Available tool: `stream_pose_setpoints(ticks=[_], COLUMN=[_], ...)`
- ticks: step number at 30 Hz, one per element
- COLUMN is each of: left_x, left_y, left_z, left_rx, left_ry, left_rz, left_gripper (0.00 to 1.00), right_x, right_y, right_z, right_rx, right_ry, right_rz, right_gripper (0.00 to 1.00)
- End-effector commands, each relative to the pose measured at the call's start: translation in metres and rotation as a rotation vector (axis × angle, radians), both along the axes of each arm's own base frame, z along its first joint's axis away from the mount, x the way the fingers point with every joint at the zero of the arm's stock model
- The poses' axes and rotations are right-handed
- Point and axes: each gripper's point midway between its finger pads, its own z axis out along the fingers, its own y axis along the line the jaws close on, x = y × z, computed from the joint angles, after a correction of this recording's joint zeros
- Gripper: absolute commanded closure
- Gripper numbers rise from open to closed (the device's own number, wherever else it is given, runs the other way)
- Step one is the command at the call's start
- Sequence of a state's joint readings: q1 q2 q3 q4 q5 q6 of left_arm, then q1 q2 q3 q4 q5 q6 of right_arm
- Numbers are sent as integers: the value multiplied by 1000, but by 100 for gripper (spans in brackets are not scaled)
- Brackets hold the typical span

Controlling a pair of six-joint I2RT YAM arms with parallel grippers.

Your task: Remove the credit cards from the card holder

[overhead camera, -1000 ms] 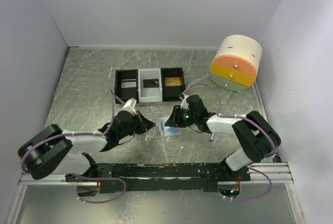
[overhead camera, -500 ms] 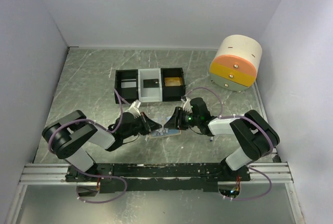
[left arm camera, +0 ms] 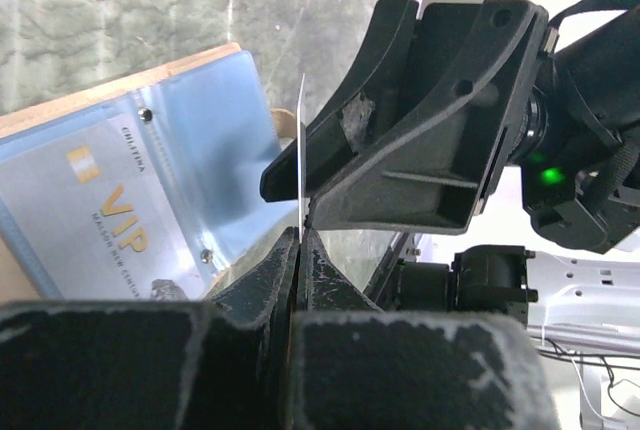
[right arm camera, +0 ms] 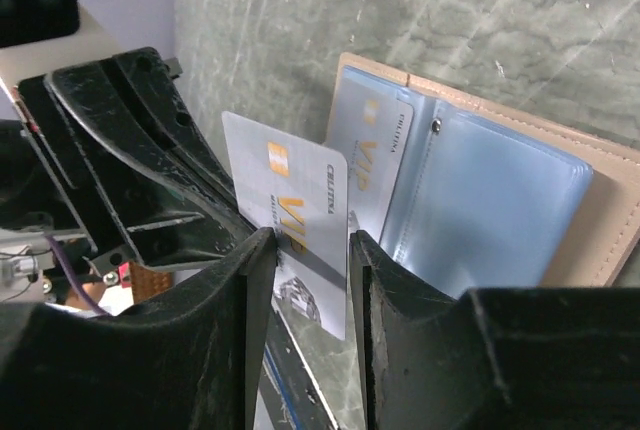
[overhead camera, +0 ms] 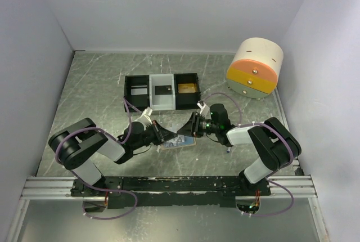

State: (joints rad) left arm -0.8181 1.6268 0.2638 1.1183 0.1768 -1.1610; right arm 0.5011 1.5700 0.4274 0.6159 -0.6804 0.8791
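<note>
Reaching inward low over the card holder [overhead camera: 183, 143]: left gripper [left arm camera: 301, 233] pinching a credit card [right arm camera: 296, 195], right gripper [right arm camera: 311, 239] spread.

Pale lavender walls [overhead camera: 169, 5] enclose a grey-green marbled tabletop [overhead camera: 95, 84] under even light.

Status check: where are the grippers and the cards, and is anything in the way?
Left gripper shut on one card, out of the holder. Right gripper straddles that card, grip unclear. Second card in its sleeve. Nothing blocking.
</note>
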Motion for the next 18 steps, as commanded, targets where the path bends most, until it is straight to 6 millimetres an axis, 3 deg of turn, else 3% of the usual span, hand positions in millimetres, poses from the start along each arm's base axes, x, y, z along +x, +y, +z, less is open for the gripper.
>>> stream_pose_setpoints(ticks=[1,11,18], left_x=[-10,-5,-5], left_y=[-10,0,-1], left_z=[21,29,35], left_rx=[-86,-7,12], left_ry=[-50,-98,-131], left_rz=[-61,-28,-41], left_gripper=[93,93,91], right_x=[3,0,-11], right_y=[-2,-6,-1], right_z=[13,36,62], right_rx=[81,184,297], right_ry=[-13,-65,-120], right_rz=[2,34,112], right_gripper=[65,78,80])
